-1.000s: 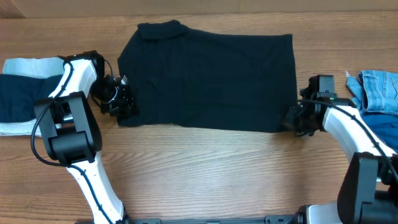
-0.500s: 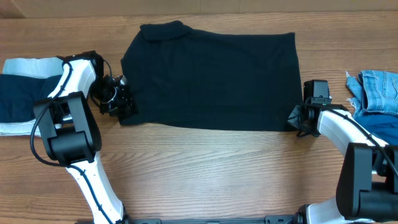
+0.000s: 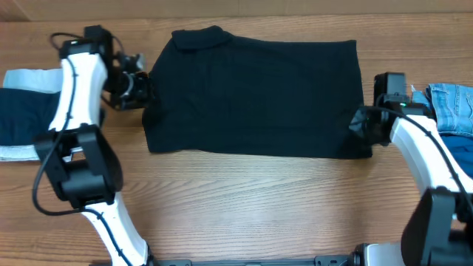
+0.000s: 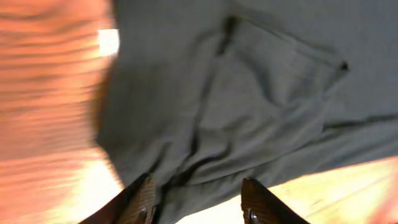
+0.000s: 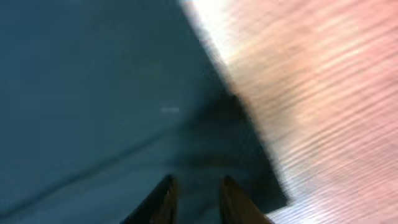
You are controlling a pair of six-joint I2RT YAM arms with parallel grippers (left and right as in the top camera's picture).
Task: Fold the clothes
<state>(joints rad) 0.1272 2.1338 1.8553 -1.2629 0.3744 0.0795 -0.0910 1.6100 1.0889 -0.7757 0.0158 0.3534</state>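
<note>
Wood-grain table (image 3: 244, 199) under a fixed overhead view, and the black garment (image 3: 255, 92) lies spread flat across its middle, collar end toward the left. A navy piece (image 3: 18, 114) sits far left and denim (image 3: 452, 103) far right, both well apart from the action.

The left gripper (image 3: 139, 87) is above the garment's lower-left edge. On the left wrist view its fingers (image 4: 144, 200) stand wide apart over rumpled cloth, released. The right gripper (image 3: 363, 127) is at the lower-right corner. Its fingers (image 5: 164, 198) are close together with dark cloth in the gap, but the view is too blurred to say whether they pinch.

This cloth looks light, limp and prone to bunching. Corners and hems look like the best holds, taken evenly at both ends so the fold lands square.
</note>
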